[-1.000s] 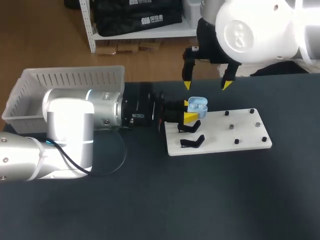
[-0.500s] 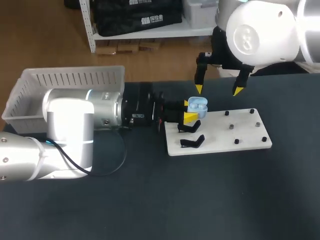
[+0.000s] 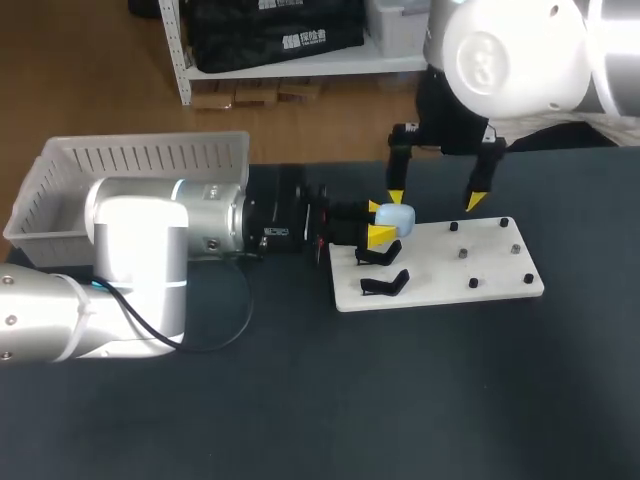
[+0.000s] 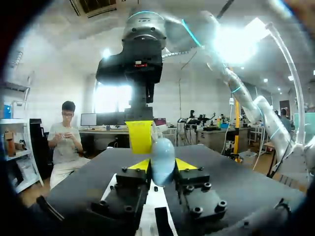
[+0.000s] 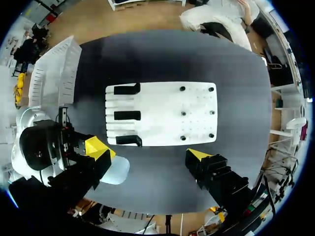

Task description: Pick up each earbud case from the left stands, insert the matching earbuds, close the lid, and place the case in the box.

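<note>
clamping pale blue case (image 3: 401,216), left end effector (image 3: 380,221); right end effector (image 3: 434,200) spread wide, dark table (image 3: 400,400), white board (image 3: 450,275)

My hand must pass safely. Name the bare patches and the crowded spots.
Bare: the table in front of the white board, and right of it. Crowded: the board's left end, where the left gripper holds the blue case by the black stands, right gripper open above.

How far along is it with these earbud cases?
Nearly through this one, it seems. Done: the pale blue case is off the black stands, which all sit bare, and its lid looks closed. In hand: the left end effector grips it; the right end effector hangs open above. Left: placing it in the box.
</note>
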